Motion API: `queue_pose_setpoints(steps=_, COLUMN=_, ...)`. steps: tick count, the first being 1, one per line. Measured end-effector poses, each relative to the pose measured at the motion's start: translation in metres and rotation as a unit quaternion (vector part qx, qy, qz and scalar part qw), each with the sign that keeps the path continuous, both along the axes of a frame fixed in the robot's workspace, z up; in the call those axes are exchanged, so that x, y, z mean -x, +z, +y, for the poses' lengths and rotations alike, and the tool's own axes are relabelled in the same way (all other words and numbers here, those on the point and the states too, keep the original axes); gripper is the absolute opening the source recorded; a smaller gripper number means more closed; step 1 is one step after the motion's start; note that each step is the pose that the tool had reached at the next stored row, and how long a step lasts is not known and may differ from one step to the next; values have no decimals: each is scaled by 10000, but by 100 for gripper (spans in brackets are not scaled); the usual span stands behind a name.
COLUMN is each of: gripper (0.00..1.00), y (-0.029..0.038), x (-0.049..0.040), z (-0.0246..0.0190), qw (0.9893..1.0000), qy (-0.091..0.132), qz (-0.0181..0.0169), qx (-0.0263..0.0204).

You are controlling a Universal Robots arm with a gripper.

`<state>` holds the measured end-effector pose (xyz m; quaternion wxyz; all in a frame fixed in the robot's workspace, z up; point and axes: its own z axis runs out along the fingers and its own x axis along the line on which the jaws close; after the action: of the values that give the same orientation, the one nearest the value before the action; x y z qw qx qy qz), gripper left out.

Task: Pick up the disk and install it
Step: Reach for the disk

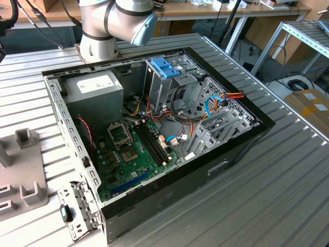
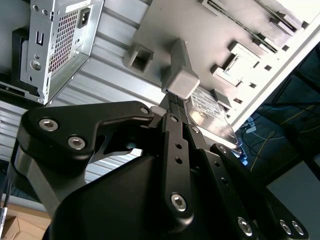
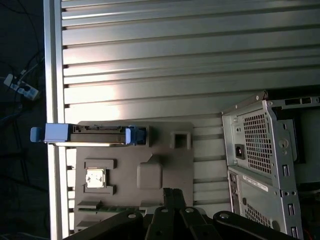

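Standing on its edge in a slot of the grey fixture (image 3: 150, 165), the disk (image 3: 90, 135) showed blue frame pieces at both ends. It sat ahead of the fingertips and off to one side, apart from them, no contact. The slot was at the fixture's edge farthest from the fingers (image 3: 168, 199), close to the table's rim.

In the second wrist view the disk (image 2: 210, 112) showed its silver face and white label just past the fingertips, behind a grey post (image 2: 180, 82) of the fixture. The fingers were pressed together in both wrist views, with only a thin seam between them. Nothing was clamped and nothing touched. The gripper (image 3: 173, 191) hung over the fixture, tips nearest the post and a raised grey block (image 3: 149, 175).

A square chip (image 3: 95, 178) lay in a recess of the fixture, on the disk's side of the fingers. On the other side of the fingers was the perforated back of the computer case (image 3: 260, 165), well apart from them. The slatted table (image 3: 175, 60) ran under everything, beyond the disk.

In the exterior view the case (image 1: 241, 139) lay open on the table with the green motherboard (image 1: 133, 149) exposed. A grey metal box (image 1: 95, 87) with a white label and a blue latch (image 1: 166, 67) on a silver cage sat inside. The arm (image 1: 118, 20) stood behind the case. The fixture (image 1: 20, 170) sat at the exterior view's left.
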<state>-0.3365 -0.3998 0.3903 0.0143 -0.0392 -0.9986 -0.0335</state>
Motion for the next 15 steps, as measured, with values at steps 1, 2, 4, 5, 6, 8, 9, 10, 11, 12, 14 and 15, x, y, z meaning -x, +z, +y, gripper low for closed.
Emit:
queue_pose_setpoints(steps=1, gripper=11, y=0, x=3, z=0, qw=10000, qy=0, qz=0, qx=0)
queue_pose_setpoints(steps=2, gripper=11, y=0, x=5, z=0, qw=10000, qy=0, qz=0, qx=0)
queue_pose_setpoints(steps=4, gripper=11, y=0, x=9, z=0, qw=10000, qy=0, qz=0, qx=0)
queue_pose_setpoints(steps=5, gripper=11, y=0, x=12, z=0, qw=10000, qy=0, qz=0, qx=0)
queue_pose_setpoints(steps=6, gripper=11, y=0, x=15, z=0, qw=10000, qy=0, qz=0, qx=0)
queue_pose_setpoints(steps=8, gripper=11, y=0, x=21, z=0, qw=10000, qy=0, qz=0, qx=0)
queue_pose_setpoints(steps=9, gripper=11, y=0, x=24, z=0, qw=10000, qy=0, qz=0, qx=0)
queue_pose_setpoints(steps=10, gripper=11, y=0, x=28, z=0, qw=10000, qy=0, qz=0, qx=0)
queue_pose_setpoints(steps=11, gripper=11, y=0, x=31, z=0, qw=10000, qy=0, qz=0, qx=0)
queue_pose_setpoints(steps=12, gripper=11, y=0, x=34, z=0, qw=10000, qy=0, qz=0, qx=0)
queue_pose_setpoints(steps=14, gripper=11, y=-1, x=40, z=0, qw=10000, qy=0, qz=0, qx=0)
queue_pose_setpoints(steps=15, gripper=11, y=0, x=43, z=0, qw=10000, qy=0, qz=0, qx=0)
